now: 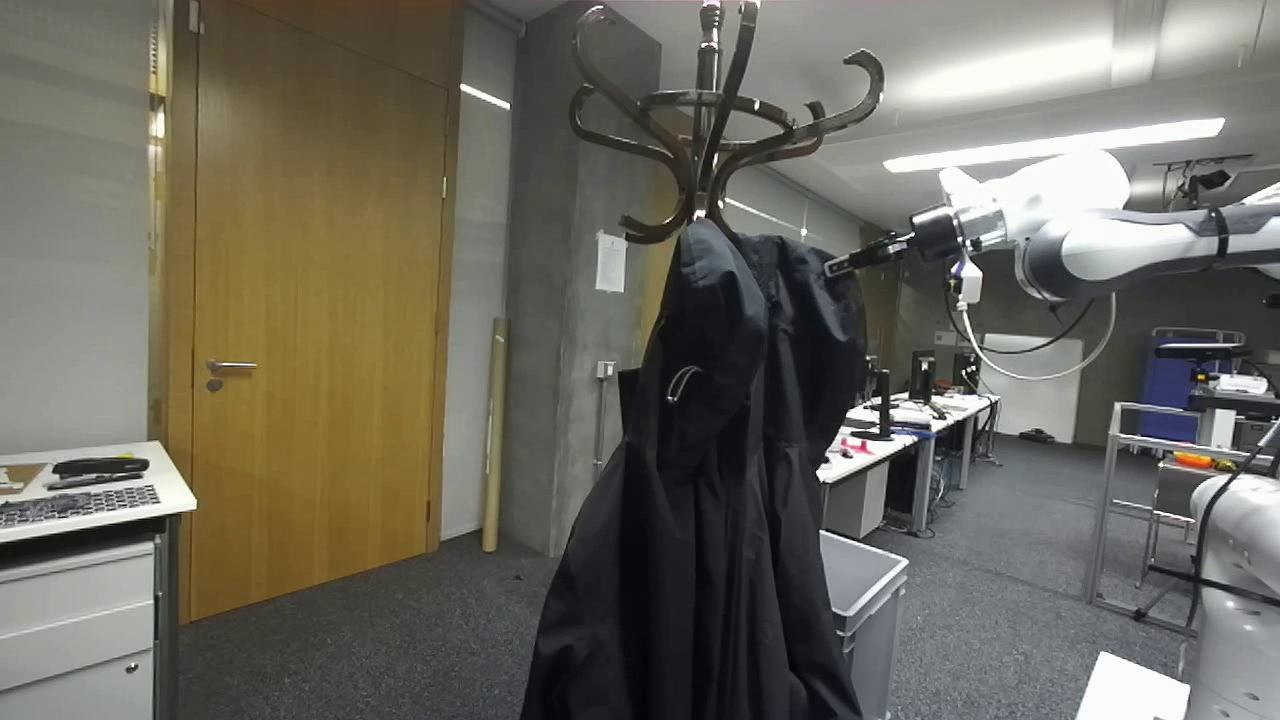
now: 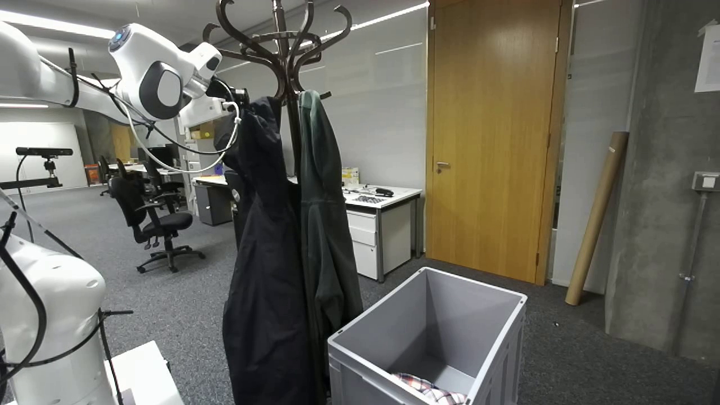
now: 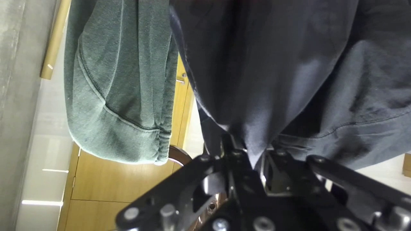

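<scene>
1. Nearest the camera, in the wrist view, the gripper (image 3: 252,152) stands at the bottom edge, its 2 jaws pointing up.
2. Those jaws are drawn close together, with a thin fold of the dark jacket (image 3: 250,70) pinched between them, so they are gripping it.
3. From that pinch the dark jacket widens toward the top edge of the wrist view, a wedge with its lowest corner at the jaws.
4. In an exterior view, the dark jacket hangs down from its top edge, which sits at the end of the white arm (image 2: 146,73); it runs past the bottom edge of that view.
5. A green sweatshirt (image 3: 122,80) hangs left of the jaws in the wrist view, apart from them.
6. More dark cloth (image 3: 379,96) hangs at the right edge there; whether it belongs to the same garment, I cannot tell.
7. The coat stand (image 1: 708,75) spreads its curved hooks above the clothes in both exterior views.
8. A gray bin (image 2: 467,315) stands just beside the clothes, with a checked cloth (image 2: 427,388) inside by its near edge.
9. Farther back are a wooden door (image 1: 320,330), a brown tube (image 2: 596,219) leaning near its right edge, and a white desk (image 1: 172,490).
</scene>
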You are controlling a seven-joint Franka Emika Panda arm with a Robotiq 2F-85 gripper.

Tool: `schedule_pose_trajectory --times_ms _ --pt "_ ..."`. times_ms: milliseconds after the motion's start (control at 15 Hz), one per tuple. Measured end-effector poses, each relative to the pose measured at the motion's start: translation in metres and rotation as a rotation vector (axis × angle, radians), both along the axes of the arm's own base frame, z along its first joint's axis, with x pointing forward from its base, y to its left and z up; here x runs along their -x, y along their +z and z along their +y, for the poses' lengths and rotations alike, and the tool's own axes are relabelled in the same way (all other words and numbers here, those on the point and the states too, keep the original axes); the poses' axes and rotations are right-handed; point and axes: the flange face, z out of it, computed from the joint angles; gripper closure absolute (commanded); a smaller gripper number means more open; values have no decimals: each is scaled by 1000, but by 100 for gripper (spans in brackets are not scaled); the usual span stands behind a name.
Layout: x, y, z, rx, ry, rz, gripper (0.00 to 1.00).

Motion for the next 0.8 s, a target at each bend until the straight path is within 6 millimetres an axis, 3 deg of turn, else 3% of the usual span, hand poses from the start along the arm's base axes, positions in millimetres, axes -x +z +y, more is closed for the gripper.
schedule_pose_trajectory --times_ms 800 --pt "12 34 -10 -27 -12 -70 100"
